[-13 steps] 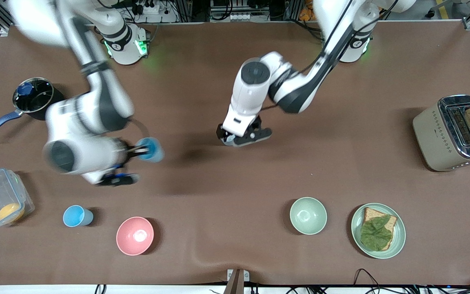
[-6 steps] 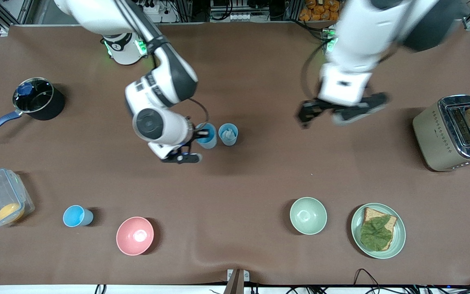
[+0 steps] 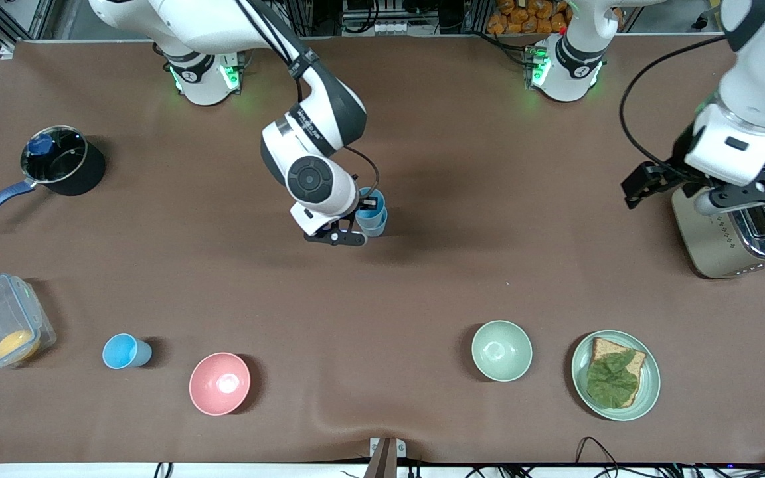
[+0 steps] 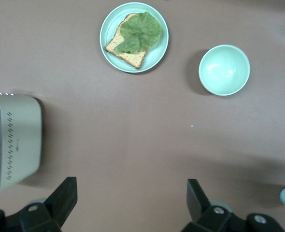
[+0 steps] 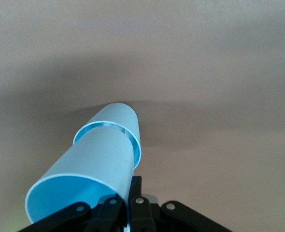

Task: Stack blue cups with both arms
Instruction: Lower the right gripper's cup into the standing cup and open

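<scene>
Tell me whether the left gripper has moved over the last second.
Yes. The left gripper has swung away from mid-table toward the left arm's end and now hangs, jaws open, beside the toaster, which stayed put.

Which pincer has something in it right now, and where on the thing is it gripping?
The right pincer grips the bright sky-blue plastic cup by its rim, its base nested in the paler grey-blue cup. The left pincer, beside the beige toaster, is open and holds nothing.

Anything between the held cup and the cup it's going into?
Nothing visible. The right pincer is shut on the bright blue cup, whose base already sits inside the paler cup. The left pincer is open beside the toaster.
</scene>
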Controlling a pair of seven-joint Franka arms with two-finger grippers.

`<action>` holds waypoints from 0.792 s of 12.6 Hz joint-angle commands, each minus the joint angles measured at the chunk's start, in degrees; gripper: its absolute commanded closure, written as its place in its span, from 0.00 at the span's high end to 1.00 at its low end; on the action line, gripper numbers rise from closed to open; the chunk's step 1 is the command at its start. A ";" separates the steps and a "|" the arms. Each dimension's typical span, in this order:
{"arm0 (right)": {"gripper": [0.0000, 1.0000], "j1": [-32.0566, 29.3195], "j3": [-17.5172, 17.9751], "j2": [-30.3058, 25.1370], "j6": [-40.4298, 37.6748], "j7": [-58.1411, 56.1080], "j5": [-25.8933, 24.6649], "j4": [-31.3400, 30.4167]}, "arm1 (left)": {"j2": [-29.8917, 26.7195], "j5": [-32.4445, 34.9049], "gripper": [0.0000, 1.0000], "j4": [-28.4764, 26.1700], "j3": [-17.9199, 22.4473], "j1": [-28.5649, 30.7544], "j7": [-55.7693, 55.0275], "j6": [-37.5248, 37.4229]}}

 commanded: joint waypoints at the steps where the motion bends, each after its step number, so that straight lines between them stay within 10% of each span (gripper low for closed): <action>1: 0.00 0.70 -0.78 0.36 0.10 1.66 2.24 -0.54 | -0.68 -0.03 1.00 -1.35 -1.00 2.43 5.14 -0.53; 3: 0.99 0.17 -0.86 0.45 0.01 1.84 3.74 -0.54 | -0.33 -1.17 1.00 -1.18 -1.09 2.62 5.42 -0.53; 10: 1.00 -16.75 -1.39 -6.21 -10.67 -23.66 2.51 0.69 | 0.29 -1.09 1.00 -0.48 -1.70 1.92 5.42 -0.18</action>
